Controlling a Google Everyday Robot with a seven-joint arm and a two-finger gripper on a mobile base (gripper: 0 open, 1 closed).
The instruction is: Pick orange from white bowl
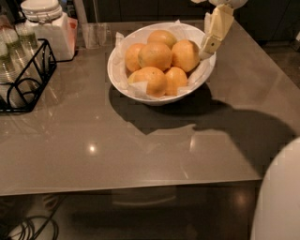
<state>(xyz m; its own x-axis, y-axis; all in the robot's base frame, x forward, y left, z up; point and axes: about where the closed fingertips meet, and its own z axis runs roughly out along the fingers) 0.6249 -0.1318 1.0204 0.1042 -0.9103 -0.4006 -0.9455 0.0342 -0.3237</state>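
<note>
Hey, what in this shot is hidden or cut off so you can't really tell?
Camera view:
- gripper, at the white bowl's right rim: wrist cut off by the top edge.
- oranges: undersides hidden by the paper and each other.
- bottles in the rack: cut by the left edge.
- white shape, bottom right: cut by the corner, unidentifiable.

Gripper (206,49): upper right of the frame, cream-coloured, long and narrow.
Pose: hangs down from the top edge, tilted, with its tip pointing down and to the left.
Wrist (230,3): a pale rounded joint directly above the gripper, cut off by the top edge.
White casing (280,197): a large, smooth, rounded part filling the lower right corner, cut off by the right and bottom edges; which part of the robot it is cannot be told.
</note>
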